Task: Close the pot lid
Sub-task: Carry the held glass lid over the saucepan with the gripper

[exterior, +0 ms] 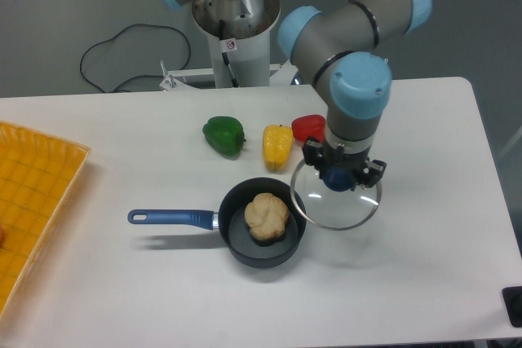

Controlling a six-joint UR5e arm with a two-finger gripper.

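Observation:
The pot (238, 232) is a small dark saucepan with a long blue handle pointing left, standing at the table's middle front. A pale bread-like lump (267, 216) lies inside it. The pot lid (347, 204) is a clear glass disc with a metal rim and a blue knob, just right of the pot, its left edge overlapping the pot's right rim. It is lifted. My gripper (336, 177) is straight above the lid, its fingers shut on the blue knob.
A green pepper (223, 135), a yellow pepper (276, 145) and a red pepper (307, 127) lie in a row behind the pot. A yellow tray (33, 193) sits at the left edge. A black cable (122, 59) lies behind the table.

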